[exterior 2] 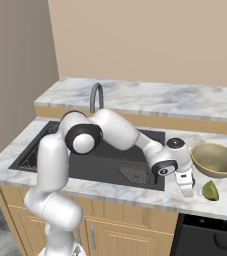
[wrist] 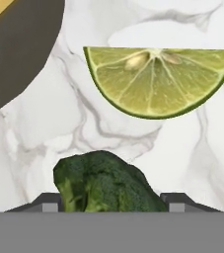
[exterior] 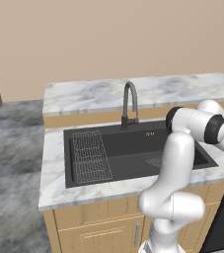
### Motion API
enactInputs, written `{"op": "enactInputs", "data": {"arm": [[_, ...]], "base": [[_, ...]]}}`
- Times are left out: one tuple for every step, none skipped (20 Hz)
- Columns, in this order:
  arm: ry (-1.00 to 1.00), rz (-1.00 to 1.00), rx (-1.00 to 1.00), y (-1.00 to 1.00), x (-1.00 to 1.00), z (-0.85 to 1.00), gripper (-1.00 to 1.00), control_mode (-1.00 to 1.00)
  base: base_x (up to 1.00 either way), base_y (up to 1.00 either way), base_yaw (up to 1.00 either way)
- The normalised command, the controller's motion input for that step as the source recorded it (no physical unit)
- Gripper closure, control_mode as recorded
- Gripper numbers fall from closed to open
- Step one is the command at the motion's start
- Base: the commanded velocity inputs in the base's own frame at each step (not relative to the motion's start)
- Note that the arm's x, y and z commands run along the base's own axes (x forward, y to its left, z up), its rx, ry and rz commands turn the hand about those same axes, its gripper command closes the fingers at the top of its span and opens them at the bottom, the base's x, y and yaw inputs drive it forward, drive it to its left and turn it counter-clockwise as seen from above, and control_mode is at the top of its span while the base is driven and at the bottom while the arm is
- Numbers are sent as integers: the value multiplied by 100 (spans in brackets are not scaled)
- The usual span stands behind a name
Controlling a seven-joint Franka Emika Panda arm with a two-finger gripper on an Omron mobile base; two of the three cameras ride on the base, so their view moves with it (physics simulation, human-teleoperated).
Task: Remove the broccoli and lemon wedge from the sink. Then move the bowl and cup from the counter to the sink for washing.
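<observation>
- Sink (exterior: 133,148): no food is seen in the basin; the rack and drain strainer are in place.
- Lemon wedge (exterior 2: 210,190): laid on the marble surface (exterior 2: 150,195) to the right of the sink, just in front of the bowl; removal is judged done.
- Broccoli (wrist: 106,185): seen between the fingers (wrist: 48,203), over the surface beside the wedge; whether it rests on the marble cannot be told. Removal is judged nearly done, pending release.
- Bowl (exterior 2: 215,159): on the surface beside the sink, not yet moved.
- Cup: not located.
- Gripper (exterior 2: 187,186): pointed down over the surface right of the sink, arm stretched across the basin's front corner. The fingers are set fairly wide around the broccoli; a firm grip cannot be confirmed.
</observation>
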Motion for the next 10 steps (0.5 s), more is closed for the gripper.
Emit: {"op": "enactInputs", "data": {"arm": [[0,0,0,-15,10,-8,100,-100],[0,0,0,-15,10,-9,100,-100],[0,0,0,-11,11,-12,100,-100],[0,0,0,-12,12,-12,100,-100],[0,0,0,-10,12,-12,100,-100],[0,0,0,-9,11,-12,100,-100],[0,0,0,-8,10,-13,100,-100],[0,0,0,-4,6,-13,100,-100],[0,0,0,0,3,-17,100,-100],[0,0,0,0,4,-18,100,-100]], "base": [[0,0,0],[0,0,0],[0,0,0],[0,0,0],[0,0,0],[0,0,0],[0,0,0],[0,0,0],[0,0,0],[0,0,0]]}}
